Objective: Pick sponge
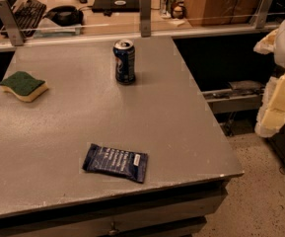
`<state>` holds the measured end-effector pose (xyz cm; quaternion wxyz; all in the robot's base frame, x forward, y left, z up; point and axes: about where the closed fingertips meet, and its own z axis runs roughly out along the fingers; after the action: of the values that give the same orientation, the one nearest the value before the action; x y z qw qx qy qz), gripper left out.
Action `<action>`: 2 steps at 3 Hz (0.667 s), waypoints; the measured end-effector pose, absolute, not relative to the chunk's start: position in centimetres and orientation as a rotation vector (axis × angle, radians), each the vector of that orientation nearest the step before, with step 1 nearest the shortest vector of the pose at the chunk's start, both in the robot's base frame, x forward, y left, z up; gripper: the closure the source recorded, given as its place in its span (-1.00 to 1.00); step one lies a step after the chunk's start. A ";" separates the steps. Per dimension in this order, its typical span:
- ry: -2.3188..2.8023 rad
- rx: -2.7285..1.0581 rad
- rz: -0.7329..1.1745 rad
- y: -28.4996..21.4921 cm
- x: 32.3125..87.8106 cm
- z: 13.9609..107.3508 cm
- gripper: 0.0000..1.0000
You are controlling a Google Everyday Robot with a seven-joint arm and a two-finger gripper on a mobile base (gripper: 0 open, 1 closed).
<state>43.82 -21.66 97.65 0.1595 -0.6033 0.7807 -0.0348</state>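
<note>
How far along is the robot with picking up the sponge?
Nothing looks done yet. The sponge lies flat near the left edge of the table, with nothing touching it. The hand is off the table's right side, well away from it. The reach across, the grasp and the lift are all left.

The gripper point(281, 98) is cut off by the right edge, beside the surface point(181, 147). The surface's left side is cropped. The pouch point(115, 163) print is illegible.
</note>
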 end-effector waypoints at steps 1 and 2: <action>2.228 -1.724 -0.101 -21.5 43.9 97.7 -1.00; 2.151 -1.753 -0.081 -17.1 45.6 97.8 -1.00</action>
<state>45.57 -17.06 97.82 0.1816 -0.6210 0.7620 -0.0289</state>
